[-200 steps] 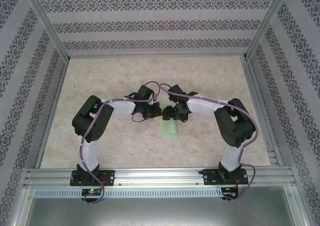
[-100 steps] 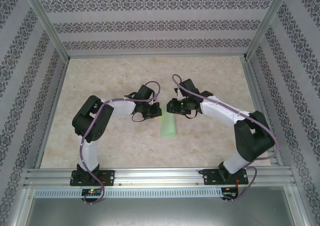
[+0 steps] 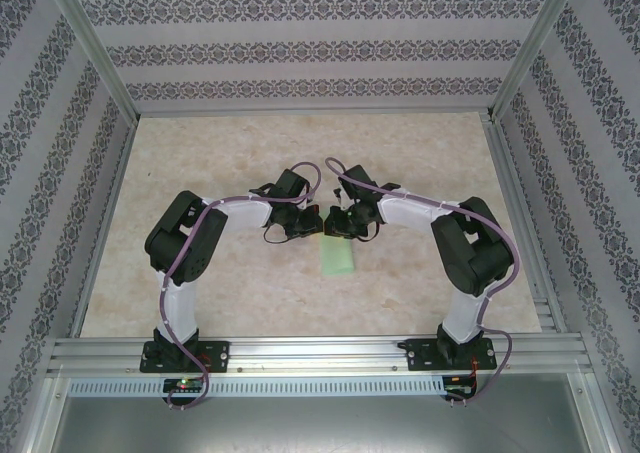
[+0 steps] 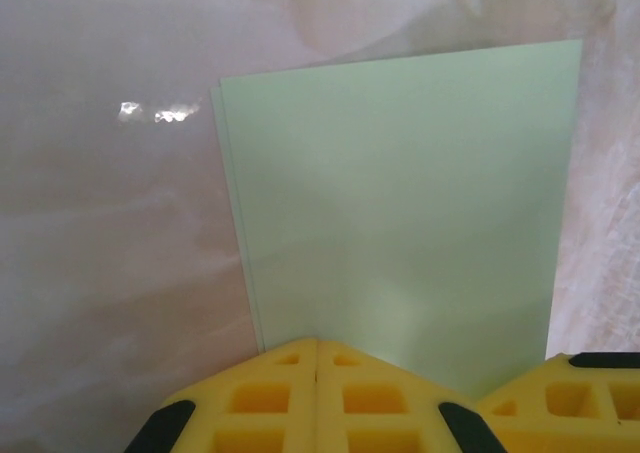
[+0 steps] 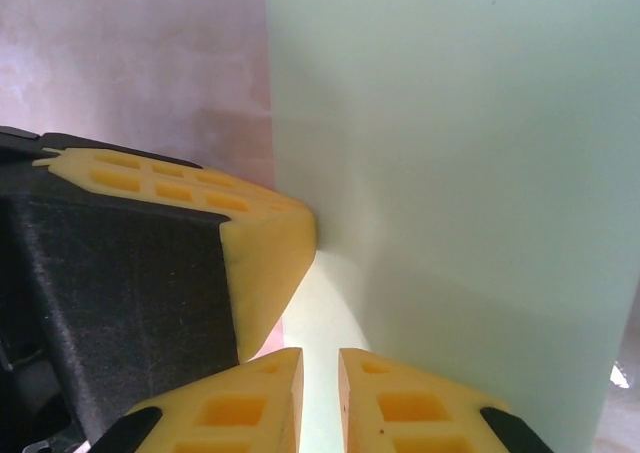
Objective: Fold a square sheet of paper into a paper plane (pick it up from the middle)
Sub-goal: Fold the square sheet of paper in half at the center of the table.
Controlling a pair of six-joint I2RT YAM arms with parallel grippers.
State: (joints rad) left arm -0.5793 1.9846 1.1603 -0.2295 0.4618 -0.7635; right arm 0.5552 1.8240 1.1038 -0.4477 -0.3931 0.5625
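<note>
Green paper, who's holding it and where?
The left gripper pinches the green paper by its edge; the right gripper sits at that edge, grip unclear.

Open table point(image 3: 200, 163) around the sheet point(image 3: 338, 259)

Nothing in these views can be read as a word, number, label or brand. On the worktop the square sheet of paper point(image 4: 400, 203) is plain pale green and unprinted, and the wallpaper point(image 3: 300, 53) on the enclosure walls carries only bands of repeating ornament, not letters. The fine row of marks along the front rail point(image 3: 320, 385) is too small to make out.
</note>
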